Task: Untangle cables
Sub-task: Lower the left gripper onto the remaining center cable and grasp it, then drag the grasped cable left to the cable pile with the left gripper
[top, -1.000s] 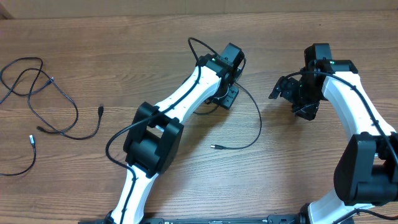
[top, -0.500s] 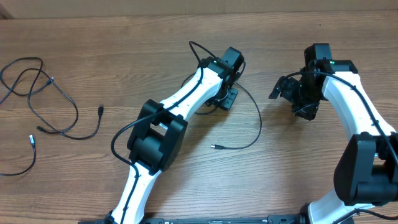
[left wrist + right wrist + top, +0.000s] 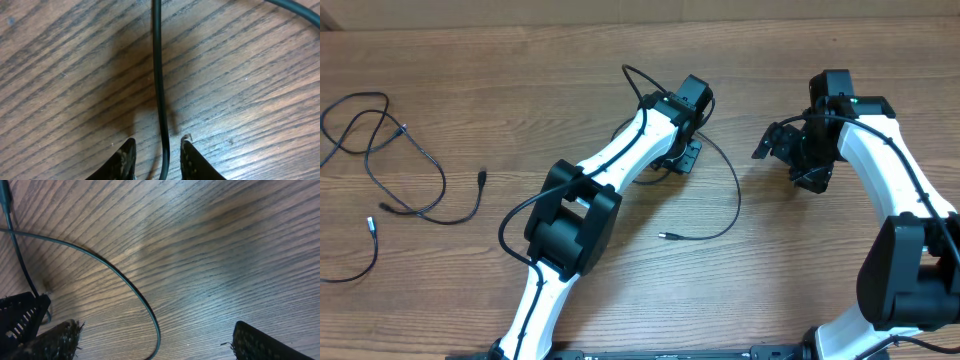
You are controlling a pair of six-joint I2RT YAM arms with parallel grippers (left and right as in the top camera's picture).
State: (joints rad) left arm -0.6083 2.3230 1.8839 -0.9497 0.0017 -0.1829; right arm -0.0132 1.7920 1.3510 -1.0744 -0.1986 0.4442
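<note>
Cable (image 3: 158,90), thin and black, is framed by the left gripper (image 3: 157,162) in the left wrist view. It lies flat on the wooden table (image 3: 60,75) and runs straight up from between the two fingertips (image 3: 125,160). A strip of bare wood is seen on either side of it, so the jaws stand close around the cable without being clamped on it. A second black strand (image 3: 295,12) crosses the top right corner.

In the right wrist view, the right gripper (image 3: 157,345) is seen with its fingertips (image 3: 55,340) spread wide and nothing held. The cable (image 3: 125,280) curves in from the left edge and leaves at the bottom edge, passing between those fingertips on the wood beneath them.

From overhead, the cable (image 3: 737,200) is seen to arc out to the right of the left gripper (image 3: 685,160) and back to a small plug (image 3: 667,237). The right gripper (image 3: 775,140) is placed just beyond the arc, apart from it.

Farthest off, at the table's left end, the other cables (image 3: 442,180) are left loosely looped, one with a white tip (image 3: 370,222), well apart from both grippers.
</note>
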